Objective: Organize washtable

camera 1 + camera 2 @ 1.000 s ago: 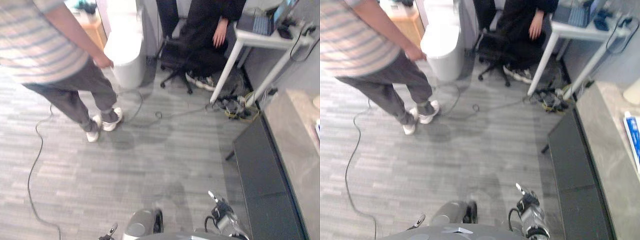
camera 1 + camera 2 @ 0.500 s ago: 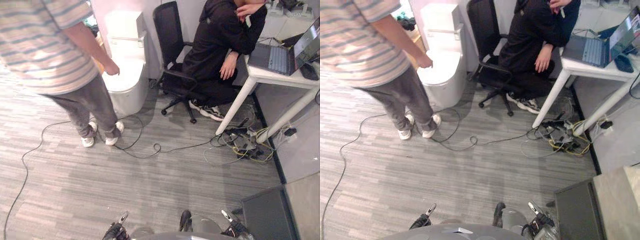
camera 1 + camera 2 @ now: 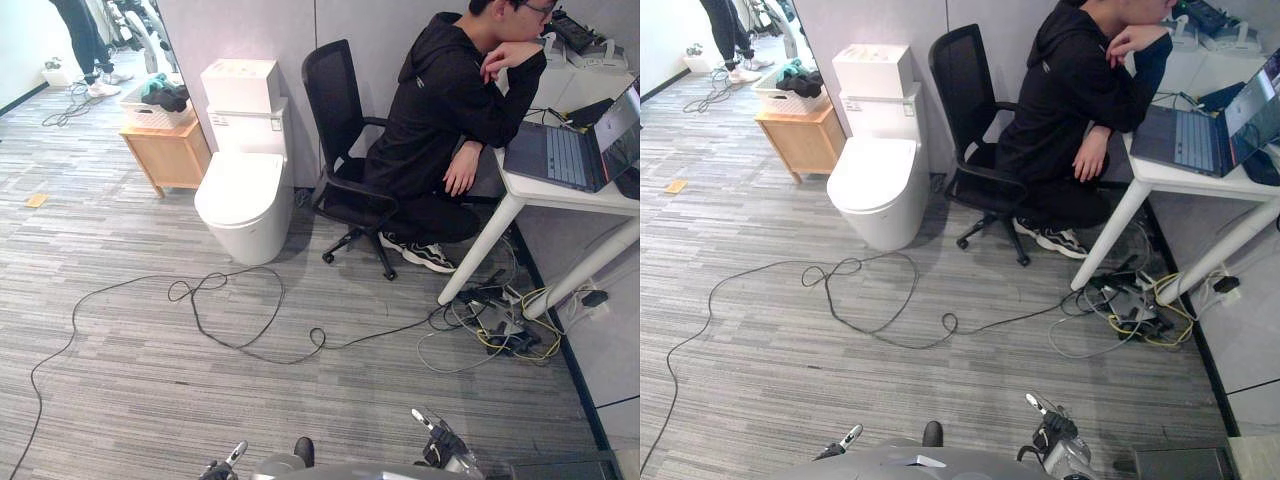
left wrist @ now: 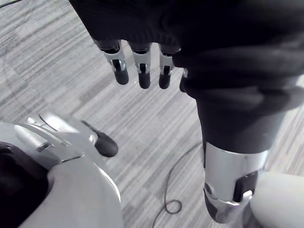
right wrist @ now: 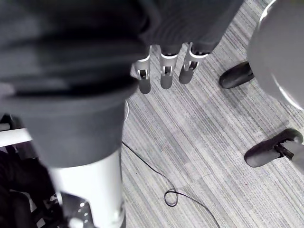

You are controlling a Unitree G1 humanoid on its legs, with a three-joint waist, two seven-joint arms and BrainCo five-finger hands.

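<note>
Hanging at the near edge of the scene, the left hand (image 4: 139, 70) has its silver dark-tipped fingers straight and loosely side by side, pointing down at the grey striped carpet floor (image 3: 150, 330), and it holds nothing. The right hand (image 5: 166, 71) hangs the same way on the near right, with its fingers straight, close together and empty. Neither hand touches anything.

The washtable (image 3: 1178, 464), a dark-fronted cabinet with a pale top, shows just a corner at the near right edge, beside the right arm and apart from both hands. What lies on its top cannot be told.

Far side, against a grey partition wall:
- A white toilet (image 3: 245, 190) with its lid down stands centre-left.
- A low light-wood cabinet (image 3: 170, 155) sits just left of the toilet and bears a white basket (image 3: 142, 110) with dark and teal cloth in it.
- A black mesh-backed office chair (image 3: 340, 110) on castors stands right of the toilet.
- A person in a black hooded top (image 3: 440, 110) sits on it, leaning on a white desk (image 3: 548, 195) at far right.
- An open grey laptop (image 3: 575, 150) rests on the desk.
- A tangle of cables and power strips (image 3: 500, 325) lies on the floor under the desk.
- Another person's legs (image 3: 85, 45) stand at far left.
</note>
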